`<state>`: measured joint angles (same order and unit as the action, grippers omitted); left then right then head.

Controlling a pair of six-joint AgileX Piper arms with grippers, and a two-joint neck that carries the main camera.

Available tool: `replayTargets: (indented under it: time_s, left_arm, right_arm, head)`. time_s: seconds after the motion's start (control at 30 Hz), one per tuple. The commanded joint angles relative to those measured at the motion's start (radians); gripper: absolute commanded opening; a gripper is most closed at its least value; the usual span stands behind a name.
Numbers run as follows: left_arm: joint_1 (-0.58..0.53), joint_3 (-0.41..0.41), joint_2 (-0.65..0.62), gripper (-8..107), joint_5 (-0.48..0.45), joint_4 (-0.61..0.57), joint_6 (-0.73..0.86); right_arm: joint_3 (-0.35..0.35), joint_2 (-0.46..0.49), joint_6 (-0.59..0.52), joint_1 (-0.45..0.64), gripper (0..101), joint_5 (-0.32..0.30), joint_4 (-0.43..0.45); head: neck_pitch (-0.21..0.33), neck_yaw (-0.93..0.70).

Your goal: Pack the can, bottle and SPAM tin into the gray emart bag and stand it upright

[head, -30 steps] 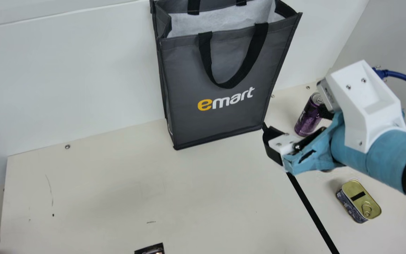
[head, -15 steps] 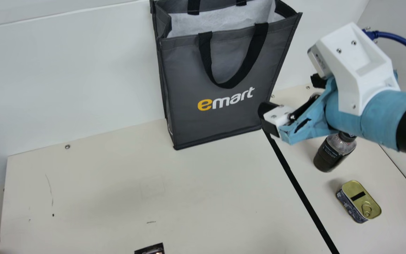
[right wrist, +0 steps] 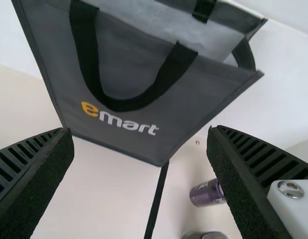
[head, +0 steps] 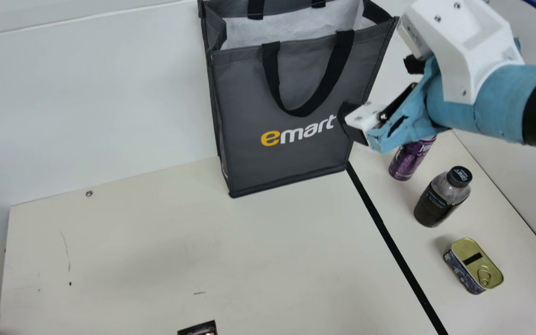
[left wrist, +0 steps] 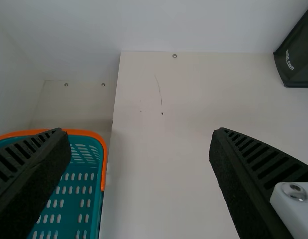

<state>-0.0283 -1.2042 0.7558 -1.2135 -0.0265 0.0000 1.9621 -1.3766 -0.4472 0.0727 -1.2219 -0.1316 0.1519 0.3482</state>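
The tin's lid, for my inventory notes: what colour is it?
Gold, with a short black strip across the lid; the main view shows it best.

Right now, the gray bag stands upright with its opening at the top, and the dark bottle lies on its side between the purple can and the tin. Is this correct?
Not fully: the dark bottle stands upright, as the main view shows. It is between the purple can and the tin, and the gray bag stands upright with its opening at the top.

I see the gray emart bag [head: 291, 160] upright, open (white-lined, too); rightward stand the purple can [head: 404, 163] and dark, capped bottle [head: 437, 202], then the gold-lidded SPAM tin [head: 475, 264], lid up.
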Motion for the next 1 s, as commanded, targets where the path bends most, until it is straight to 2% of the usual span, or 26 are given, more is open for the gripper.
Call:
replayTargets:
  time_s: [0.0, 0.47, 0.97]
  left_arm:
    - [0.0, 0.0, 0.0, 90, 0.0, 0.0, 0.0]
    - [0.0, 0.0, 0.0, 90, 0.0, 0.0, 0.0]
    - [0.0, 0.0, 0.0, 90, 0.0, 0.0, 0.0]
  right_arm:
    - [0.036, -0.02, -0.015, 0.001, 95, 0.002, -0.005]
    - [0.17, -0.146, -0.137, -0.002, 95, 0.002, -0.036]
    - [0.285, -0.269, -0.299, 0.006, 95, 0.002, -0.128]
  head:
    - [0.023, 0.001]
    - [0.023, 0.001]
    - [0.023, 0.001]
